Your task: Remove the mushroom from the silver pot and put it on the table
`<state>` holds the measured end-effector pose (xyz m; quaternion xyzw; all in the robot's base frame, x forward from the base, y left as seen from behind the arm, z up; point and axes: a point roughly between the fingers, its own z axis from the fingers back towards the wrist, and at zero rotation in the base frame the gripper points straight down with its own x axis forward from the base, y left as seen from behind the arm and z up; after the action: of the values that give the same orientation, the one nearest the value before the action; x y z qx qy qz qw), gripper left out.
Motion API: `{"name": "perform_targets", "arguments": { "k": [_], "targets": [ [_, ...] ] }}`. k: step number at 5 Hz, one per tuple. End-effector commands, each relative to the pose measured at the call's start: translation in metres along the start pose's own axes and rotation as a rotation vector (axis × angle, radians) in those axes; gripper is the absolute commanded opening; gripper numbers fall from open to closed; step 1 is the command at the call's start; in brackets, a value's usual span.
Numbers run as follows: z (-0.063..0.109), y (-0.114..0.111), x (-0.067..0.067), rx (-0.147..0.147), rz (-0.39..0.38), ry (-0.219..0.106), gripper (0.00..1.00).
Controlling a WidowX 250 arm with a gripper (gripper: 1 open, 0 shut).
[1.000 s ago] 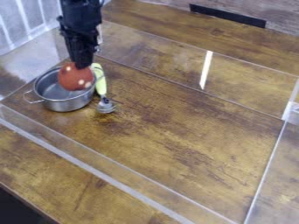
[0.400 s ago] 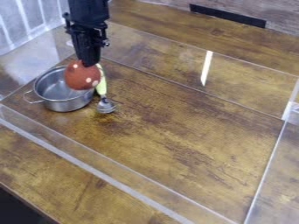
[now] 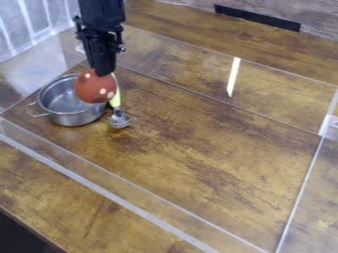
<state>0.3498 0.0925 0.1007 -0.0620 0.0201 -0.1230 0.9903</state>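
The mushroom [image 3: 91, 87], with its red-brown cap, hangs in the air above the right rim of the silver pot [image 3: 66, 102]. My gripper [image 3: 97, 69] reaches down from above and is shut on the mushroom's top. The pot looks empty inside and stands at the left on the table [image 3: 211, 138]. The mushroom's white stem is hidden from this angle.
A spoon with a yellow-green handle [image 3: 115, 105] lies just right of the pot, its metal bowl toward the front. Clear acrylic strips [image 3: 158, 212] edge the wooden top. Open wood stretches to the right and front of the pot.
The gripper has shifted slightly right with the mushroom, still holding it above the pot. The pot and spoon have not moved.
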Motion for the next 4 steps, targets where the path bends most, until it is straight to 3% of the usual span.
{"name": "perform_targets", "arguments": {
  "k": [1, 3, 4],
  "targets": [
    [0.034, -0.012, 0.009, 0.038, -0.050, -0.082, 0.00],
    [0.033, -0.037, 0.005, -0.005, -0.107, -0.064, 0.00],
    [0.041, -0.049, 0.010, -0.018, -0.090, -0.059, 0.00]
  ]
}}
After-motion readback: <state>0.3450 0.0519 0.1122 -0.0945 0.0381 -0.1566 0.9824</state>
